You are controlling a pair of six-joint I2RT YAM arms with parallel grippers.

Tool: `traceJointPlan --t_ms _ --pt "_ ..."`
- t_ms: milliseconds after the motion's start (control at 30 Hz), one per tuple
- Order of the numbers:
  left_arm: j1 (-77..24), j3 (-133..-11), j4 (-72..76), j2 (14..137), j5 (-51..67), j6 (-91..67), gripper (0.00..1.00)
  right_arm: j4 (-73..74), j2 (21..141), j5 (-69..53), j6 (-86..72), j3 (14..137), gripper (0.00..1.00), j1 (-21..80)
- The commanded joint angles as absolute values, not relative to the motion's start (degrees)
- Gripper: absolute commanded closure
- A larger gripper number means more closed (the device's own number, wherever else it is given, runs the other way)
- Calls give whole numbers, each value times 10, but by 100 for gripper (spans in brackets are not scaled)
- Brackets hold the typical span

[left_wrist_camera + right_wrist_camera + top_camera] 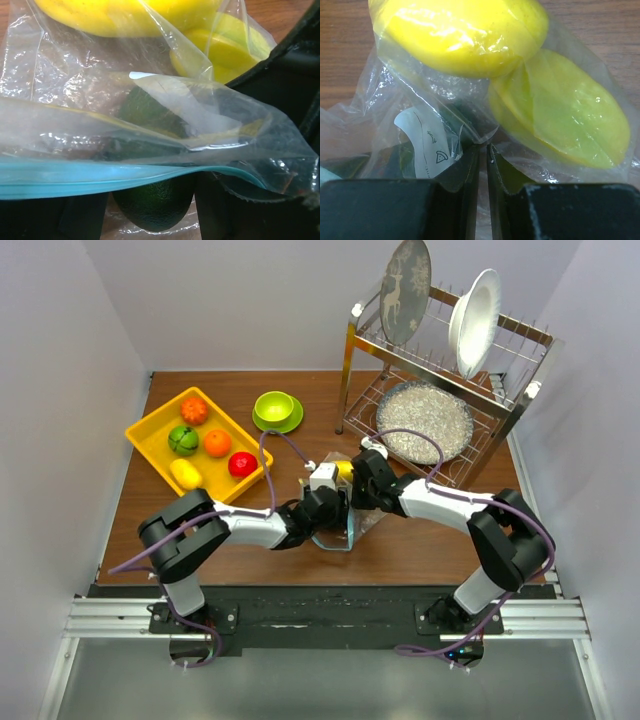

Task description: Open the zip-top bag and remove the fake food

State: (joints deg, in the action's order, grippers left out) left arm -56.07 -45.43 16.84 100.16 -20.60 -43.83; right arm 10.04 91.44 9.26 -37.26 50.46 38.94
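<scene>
Two robot arms meet over a clear zip-top bag [347, 533] at the middle of the wooden counter [420, 550], with the bag's teal zip strip [75, 177] on the side nearest the arms' bases. The right jaws are closed almost to touching, their fingers [455, 200] pinching a fold of the bag's film. Just beyond them are a round yellow fruit [460, 30] and a flat yellow-green piece [570, 110], which touch each other inside the plastic. The left jaws stand apart beneath the zip strip, which drapes across them. A dark green fruit [152, 210] fills the gap between them, and it cannot be told whether they press on it. At the left rear, well apart from the bag, a yellow tray [140, 430] holds five more pieces of plastic fruit: an orange ribbed one [194, 410], a green one [183, 439], an orange one [217, 442], a red one [241, 464] and a yellow one [186, 473]. A lime-green bowl [274, 403] on its saucer [292, 423] stands between the tray and a metal dish rack [350, 360] at the right rear. The rack carries a grey patterned plate [407, 290] and a white dish [474, 320] on edge, with a speckled plate [424, 422] lying on its lower shelf.
</scene>
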Motion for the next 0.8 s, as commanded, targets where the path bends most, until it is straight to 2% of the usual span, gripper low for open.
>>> traceJointPlan --t_ms 0,233,467,600,767 --pt "-568 -453 154 983 -221 -439 53 118 890 118 -371 510 86 392" --pt "-567 -375 133 855 -185 -446 70 117 888 132 -377 505 87 378" --pt "-566 -316 48 729 -210 -485 74 118 883 137 -379 504 87 373" --pt "-563 -289 -47 651 -254 -524 78 118 874 134 -380 500 87 371" --pt "-513 -279 -123 535 -308 -537 77 116 853 124 -377 490 87 372"
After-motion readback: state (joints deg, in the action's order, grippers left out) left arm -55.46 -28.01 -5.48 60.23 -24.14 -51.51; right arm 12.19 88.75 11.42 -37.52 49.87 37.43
